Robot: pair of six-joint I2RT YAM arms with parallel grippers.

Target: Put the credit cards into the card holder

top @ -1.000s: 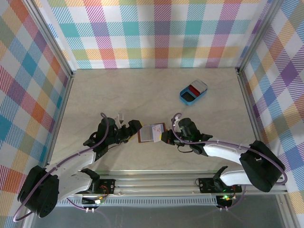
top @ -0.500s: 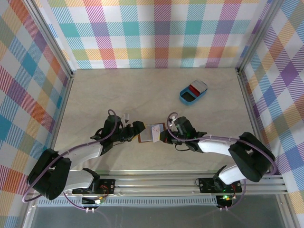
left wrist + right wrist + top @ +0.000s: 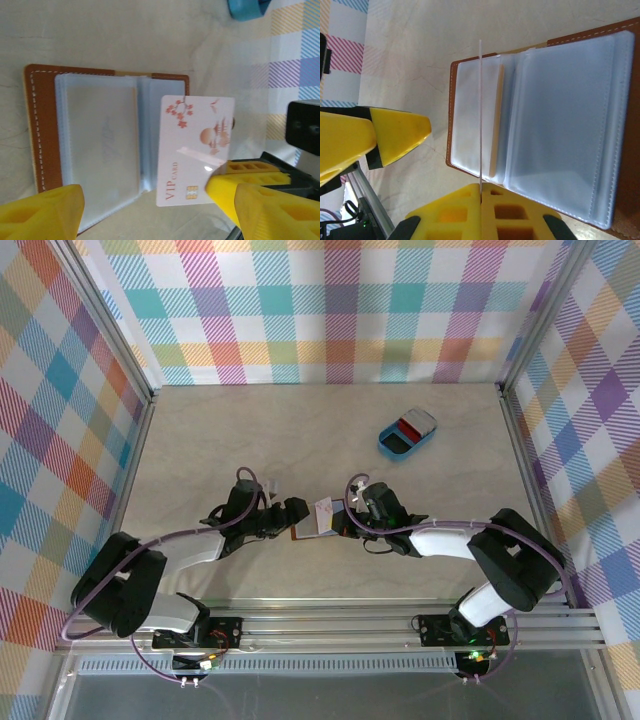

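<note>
Top view: card holder (image 3: 308,528) lies open on the surface, left gripper (image 3: 296,511) at its 9 o'clock, right gripper (image 3: 340,523) at 3 o'clock, both nearer it than a second ago. Left wrist: own jaws spread, likely poised to steady the holder. Right wrist: jaws pinching a credit card (image 3: 480,100) edge-on above a sleeve, apparently aligned for insertion.

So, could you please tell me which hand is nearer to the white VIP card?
Right. The right hand pinches the card by one edge. The left hand is open beside the card holder, not touching the card.
</note>
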